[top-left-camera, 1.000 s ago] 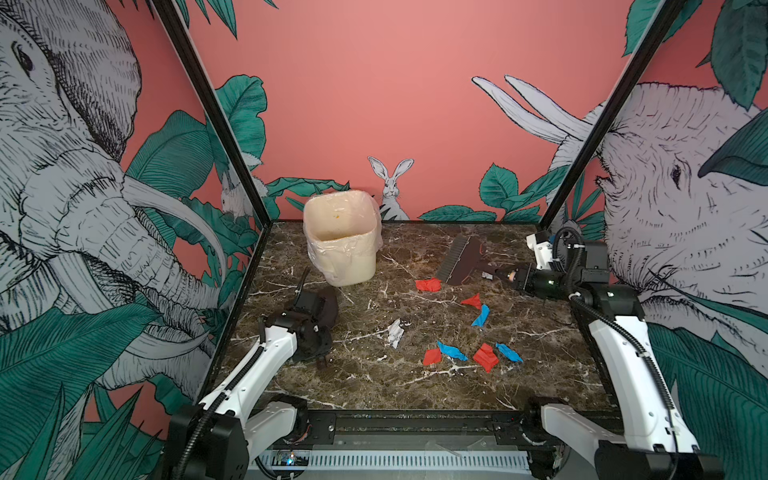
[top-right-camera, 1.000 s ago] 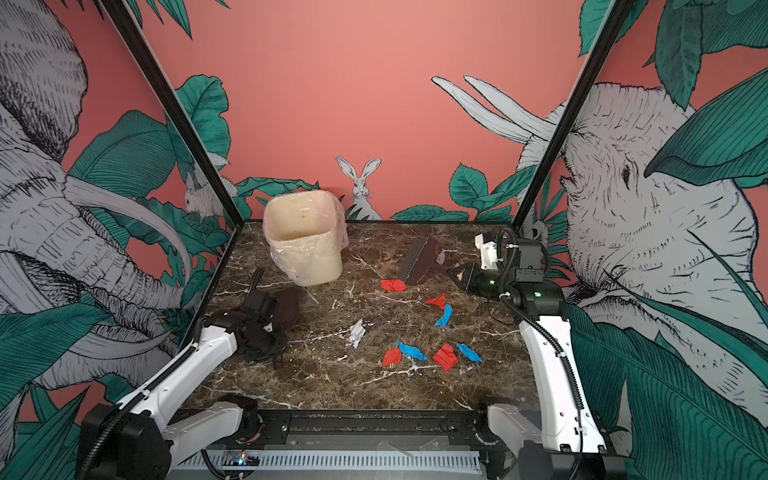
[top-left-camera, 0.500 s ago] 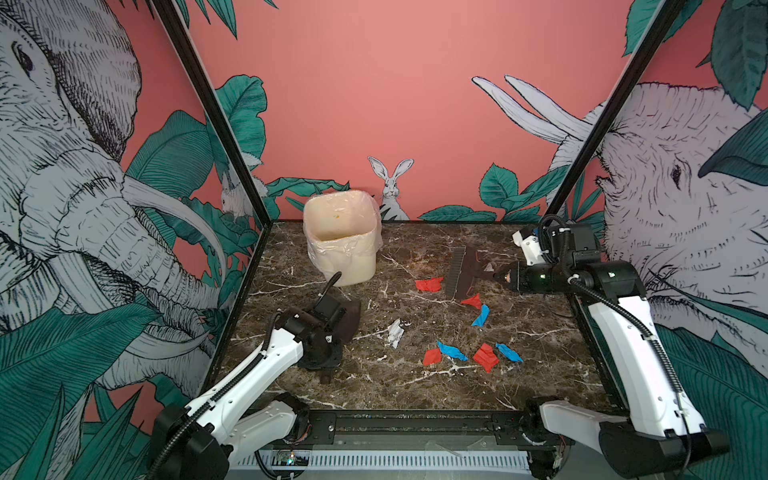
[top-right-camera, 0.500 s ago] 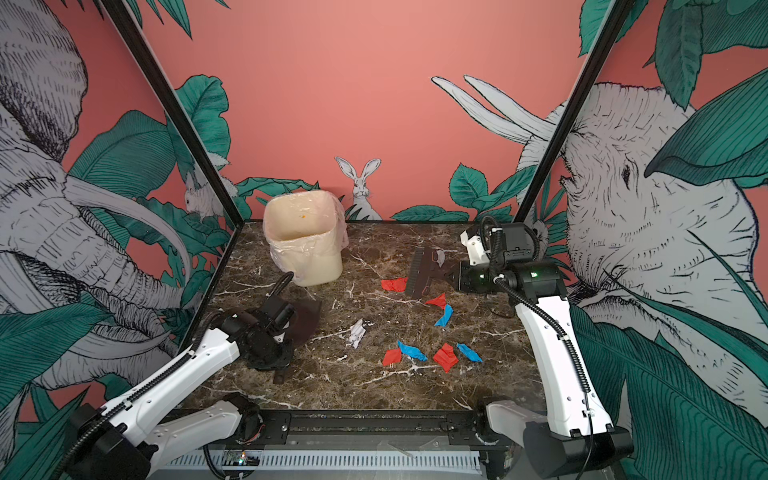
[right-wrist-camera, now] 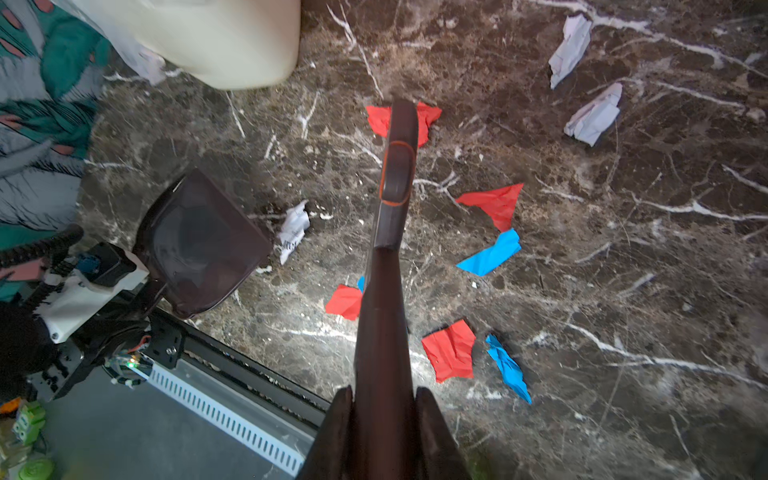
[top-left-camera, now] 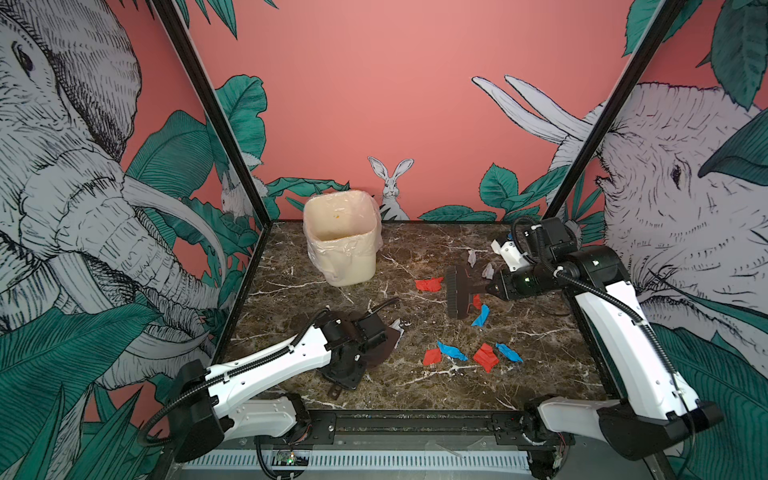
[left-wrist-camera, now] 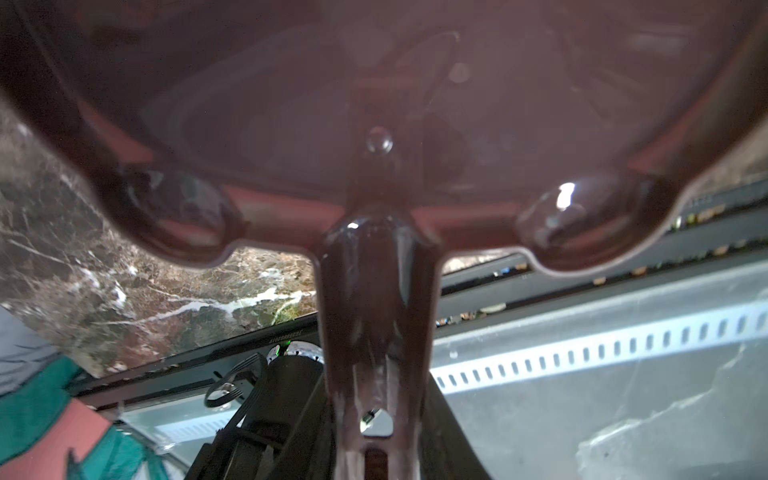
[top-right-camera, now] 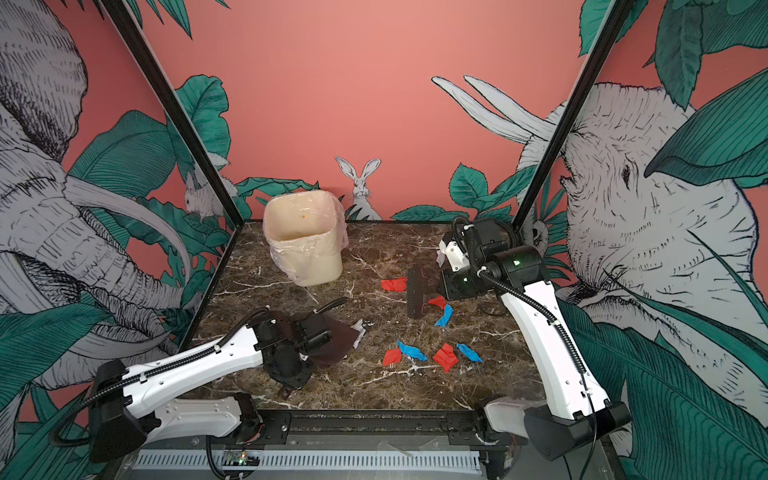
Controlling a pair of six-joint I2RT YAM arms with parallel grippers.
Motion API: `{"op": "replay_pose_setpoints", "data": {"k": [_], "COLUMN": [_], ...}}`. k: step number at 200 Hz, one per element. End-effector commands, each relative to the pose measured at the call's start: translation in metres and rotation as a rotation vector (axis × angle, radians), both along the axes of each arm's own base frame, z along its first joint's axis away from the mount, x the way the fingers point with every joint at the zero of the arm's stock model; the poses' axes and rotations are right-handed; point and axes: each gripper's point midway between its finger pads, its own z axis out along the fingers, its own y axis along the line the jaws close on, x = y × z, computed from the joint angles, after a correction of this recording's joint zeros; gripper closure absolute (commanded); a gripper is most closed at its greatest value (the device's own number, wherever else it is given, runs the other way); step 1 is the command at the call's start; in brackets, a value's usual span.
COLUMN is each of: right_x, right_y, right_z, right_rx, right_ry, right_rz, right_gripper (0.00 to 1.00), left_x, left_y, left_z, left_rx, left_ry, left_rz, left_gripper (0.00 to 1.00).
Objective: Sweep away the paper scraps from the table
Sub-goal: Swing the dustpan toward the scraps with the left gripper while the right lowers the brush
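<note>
Just beside right gripper (top-left-camera: 494, 287), paper scraps (top-left-camera: 481, 316)

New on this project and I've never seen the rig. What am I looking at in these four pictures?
Two robot arms are mounted at the near edge of a marble table, and each ends in a two-fingered gripper. Two pictures come from a camera pair overhead; they show the whole scene almost identically. The other two come from a camera on each arm's wrist, looking along its gripper.

Red, blue and white paper scraps lie on the table. At the back stands a cream bin with a plastic liner.

The left gripper is closed on the handle of a dark dustpan, which sits beside a white scrap. The right gripper is closed on a brush, whose head is among the scraps on the right.
</note>
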Motion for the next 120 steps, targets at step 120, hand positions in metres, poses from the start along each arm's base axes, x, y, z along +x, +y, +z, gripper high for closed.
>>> {"op": "replay_pose_setpoints", "data": {"k": [120], "right_x": [-0.104], "right_y": [0.025], "right_z": [-0.031], "right_rx": [-0.214], "right_ry": [0.275], "right_rz": [0.327], "right_gripper": [1.0], "left_x": [-0.036], "left_y": [-0.03], "left_z": [-0.003], "left_rx": [0.094], "left_ry": [0.119], "left_rz": [-0.438], "left_gripper": [1.0]}}
